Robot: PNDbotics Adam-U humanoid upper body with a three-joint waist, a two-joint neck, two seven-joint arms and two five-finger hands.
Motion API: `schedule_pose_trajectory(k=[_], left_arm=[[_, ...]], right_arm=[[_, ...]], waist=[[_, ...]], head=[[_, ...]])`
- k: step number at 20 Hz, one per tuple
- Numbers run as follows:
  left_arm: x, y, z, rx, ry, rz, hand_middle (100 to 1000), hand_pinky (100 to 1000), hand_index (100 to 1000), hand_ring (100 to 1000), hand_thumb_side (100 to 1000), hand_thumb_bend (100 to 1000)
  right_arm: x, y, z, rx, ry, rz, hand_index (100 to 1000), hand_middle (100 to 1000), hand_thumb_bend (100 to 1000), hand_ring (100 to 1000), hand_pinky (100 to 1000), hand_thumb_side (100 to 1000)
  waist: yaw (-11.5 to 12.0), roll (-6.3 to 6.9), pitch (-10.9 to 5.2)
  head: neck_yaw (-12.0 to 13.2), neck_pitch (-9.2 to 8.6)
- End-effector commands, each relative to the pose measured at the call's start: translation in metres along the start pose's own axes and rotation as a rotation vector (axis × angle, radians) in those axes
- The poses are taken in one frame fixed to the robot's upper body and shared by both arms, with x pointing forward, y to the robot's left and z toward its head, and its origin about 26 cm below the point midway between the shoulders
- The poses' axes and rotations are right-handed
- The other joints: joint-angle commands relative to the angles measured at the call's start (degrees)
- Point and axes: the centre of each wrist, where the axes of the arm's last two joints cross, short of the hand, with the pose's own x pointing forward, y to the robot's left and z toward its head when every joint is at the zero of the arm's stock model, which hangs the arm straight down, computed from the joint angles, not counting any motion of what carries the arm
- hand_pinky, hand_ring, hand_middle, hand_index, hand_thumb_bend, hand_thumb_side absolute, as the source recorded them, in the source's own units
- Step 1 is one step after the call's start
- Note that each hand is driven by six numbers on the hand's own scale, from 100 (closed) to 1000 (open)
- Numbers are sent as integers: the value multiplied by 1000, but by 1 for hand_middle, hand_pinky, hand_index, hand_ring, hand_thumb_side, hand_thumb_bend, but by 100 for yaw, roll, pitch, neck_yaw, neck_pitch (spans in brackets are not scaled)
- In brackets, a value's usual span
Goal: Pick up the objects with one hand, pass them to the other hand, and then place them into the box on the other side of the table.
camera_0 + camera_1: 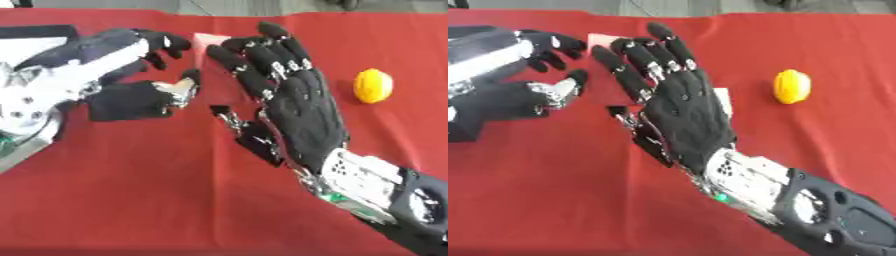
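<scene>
A pink-red box-shaped object is held up above the red table between my two hands. My left hand comes in from the left with curled fingers. Its fingertips and thumb are close to the object's left edge. My right hand shows its back, with straight fingers spread against the object's right side and covering most of it. Its thumb sits under the object's lower edge. A yellow rounded object lies on the table to the right, apart from both hands.
A white surface with a dark rim shows at the far left behind my left arm. A small pale patch peeks out from behind my right hand. The table's far edge runs along the top.
</scene>
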Motion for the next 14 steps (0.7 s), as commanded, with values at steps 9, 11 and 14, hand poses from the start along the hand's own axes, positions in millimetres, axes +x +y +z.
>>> schedule_pose_trajectory(k=[9,11,14], left_arm=[[-5,-1,4,5,23,-53,854,890,960,857,933,130],[-7,-2,5,1,33,-55,850,887,949,854,922,119],[-11,-3,6,-15,19,-50,852,888,944,856,952,100]], right_arm=[[0,-3,-1,-44,-22,13,638,467,100,607,829,100],[0,-2,0,-56,-21,17,641,471,100,609,824,100],[1,-1,3,-84,-20,28,648,479,100,611,825,100]], waist=[[-23,9,-62],[-28,7,-61],[-37,5,-60]], head=[[77,-43],[91,-45],[107,-56]])
